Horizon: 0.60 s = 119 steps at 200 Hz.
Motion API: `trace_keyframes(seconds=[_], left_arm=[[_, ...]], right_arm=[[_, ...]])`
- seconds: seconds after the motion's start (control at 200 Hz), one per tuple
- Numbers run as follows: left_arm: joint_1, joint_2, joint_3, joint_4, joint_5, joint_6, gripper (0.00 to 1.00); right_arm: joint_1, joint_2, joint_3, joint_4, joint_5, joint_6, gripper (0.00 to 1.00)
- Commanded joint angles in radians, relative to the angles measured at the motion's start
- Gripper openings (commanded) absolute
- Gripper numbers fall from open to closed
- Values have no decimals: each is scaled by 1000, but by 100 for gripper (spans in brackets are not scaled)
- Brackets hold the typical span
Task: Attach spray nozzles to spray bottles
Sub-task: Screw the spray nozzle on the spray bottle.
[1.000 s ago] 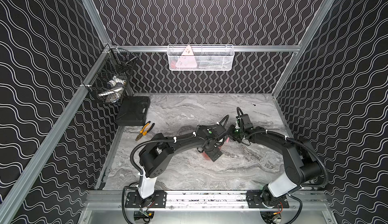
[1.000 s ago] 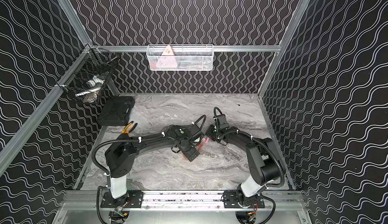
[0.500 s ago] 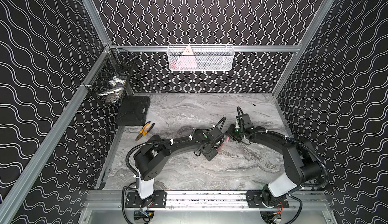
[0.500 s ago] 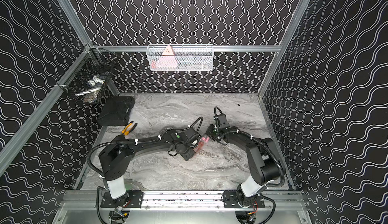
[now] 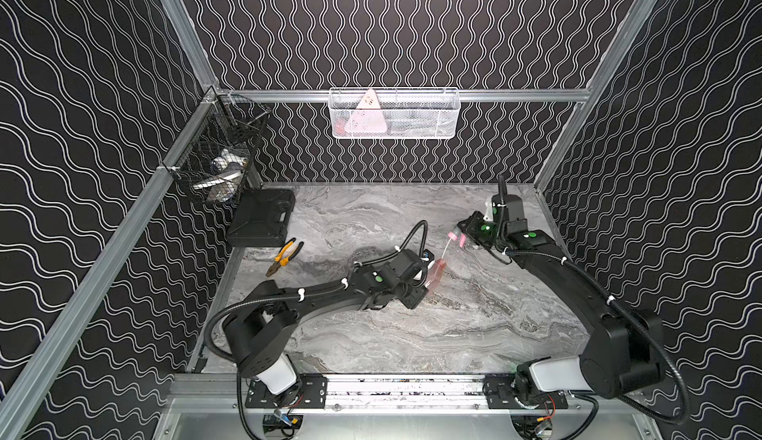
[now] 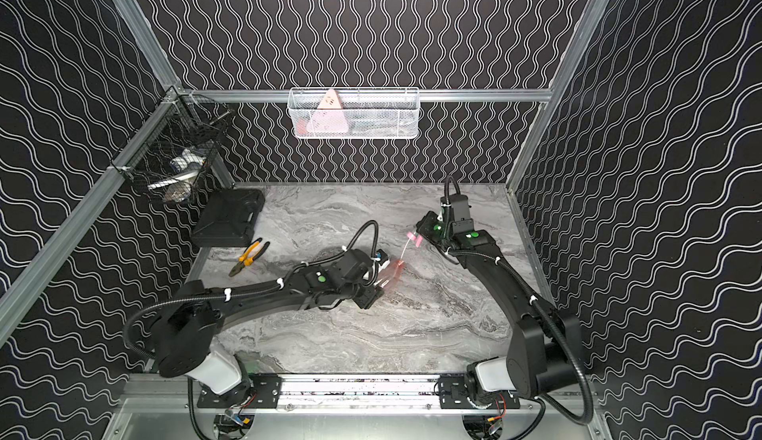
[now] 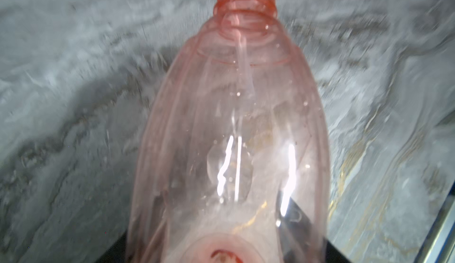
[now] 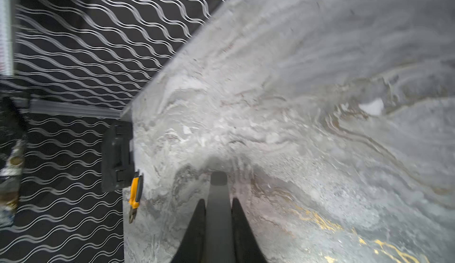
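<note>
The spray bottle [image 5: 438, 272] is now being gripped low on its body by the left hand [image 5: 424, 280], whose fingers were standing wide apart a second ago and are now being seen clamped on it. It is being held tilted near the middle of the desk [image 5: 371, 335], with its threaded neck pointing toward the spray nozzle [image 5: 457, 238]. In the left wrist view the thin pale tube [image 7: 243, 59] is being shown already inside the neck, while in both top views the nozzle's collar is being kept apart from the threads. The nozzle is being carried at the tip of the right hand [image 5: 468, 236], which is closed on it and is being seen farther up the top views than a second ago. The wrist views are being blurred by motion, so whether the bottle's base is clear of the desk cannot be told. The change is being judged to mean that the bottle is now braced, leaving the collar to be lowered and turned. The pliers [image 5: 284, 256] and black case [image 5: 262, 217] are being left close together
</note>
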Motion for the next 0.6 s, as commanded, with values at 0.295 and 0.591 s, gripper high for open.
trace_keyframes(seconds=[0.295, 0.591], left_arm=[[123, -31, -181, 741, 265, -166, 51], [136, -8, -203, 821, 328, -190, 52]], right_arm=[[10, -78, 94, -122, -65, -134, 17], [97, -26, 129, -119, -51, -199, 18]])
